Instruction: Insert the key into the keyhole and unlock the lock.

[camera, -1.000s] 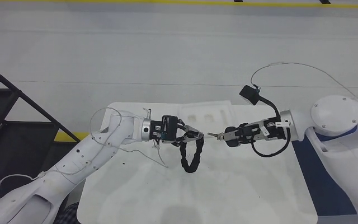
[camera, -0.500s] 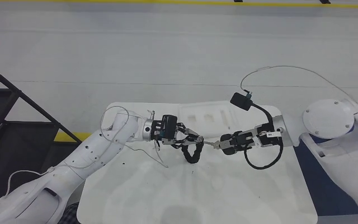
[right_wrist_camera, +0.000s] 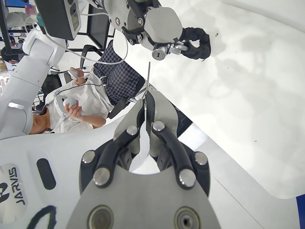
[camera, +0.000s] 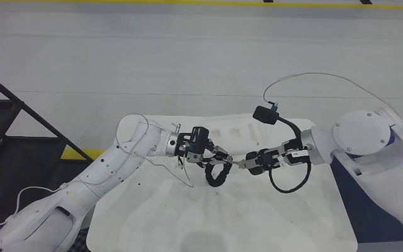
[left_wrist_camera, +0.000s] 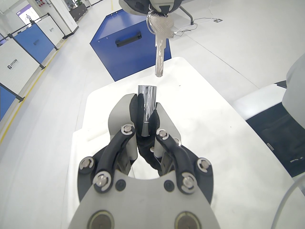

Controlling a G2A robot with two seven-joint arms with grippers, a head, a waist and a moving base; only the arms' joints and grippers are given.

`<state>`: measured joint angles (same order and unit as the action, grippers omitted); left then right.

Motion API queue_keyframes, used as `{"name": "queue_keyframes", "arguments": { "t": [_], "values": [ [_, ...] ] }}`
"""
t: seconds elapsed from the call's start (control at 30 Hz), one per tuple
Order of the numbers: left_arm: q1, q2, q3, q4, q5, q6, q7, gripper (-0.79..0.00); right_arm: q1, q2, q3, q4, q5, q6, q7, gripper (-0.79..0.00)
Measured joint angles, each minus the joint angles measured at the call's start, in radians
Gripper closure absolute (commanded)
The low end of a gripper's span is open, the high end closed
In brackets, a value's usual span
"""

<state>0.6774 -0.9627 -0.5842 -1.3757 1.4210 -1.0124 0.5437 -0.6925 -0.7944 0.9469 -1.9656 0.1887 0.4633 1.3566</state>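
Listing from the left of the top view, we record what is held over the white table.

Item 1: left gripper, above the table's middle. In its own wrist view we see this gripper pressed tight on the chrome cylinder of the lock, dark pads on either side. The cylinder's end stands out beyond the fingertips.

Item 2: lock, with its black cable loop hanging from the cylinder toward the table. We cannot tell whether the loop touches the surface. From the right wrist view we note the loop joined to the cylinder and the keyhole in the round end face, turned toward the key.

Item 3: key, between the two grippers, its tip pointing at the lock. In the left wrist view the key sits a little to the right of the cylinder, tip just short of its end and apart from it, not in the keyhole.

Item 4: right gripper, clamped on the key's head. Its wrist view gives the gripper closed flat on the key, blade seen edge-on.
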Motion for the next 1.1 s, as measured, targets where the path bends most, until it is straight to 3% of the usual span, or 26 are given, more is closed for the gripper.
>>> {"name": "queue_keyframes", "arguments": {
  "t": [1.1],
  "values": [
    [-0.014,0.007,0.025,-0.011,-0.042,0.0,-0.05,0.0,0.078,0.009,-0.095,0.029,-0.013,0.029,-0.029,0.0]
  ]
}}
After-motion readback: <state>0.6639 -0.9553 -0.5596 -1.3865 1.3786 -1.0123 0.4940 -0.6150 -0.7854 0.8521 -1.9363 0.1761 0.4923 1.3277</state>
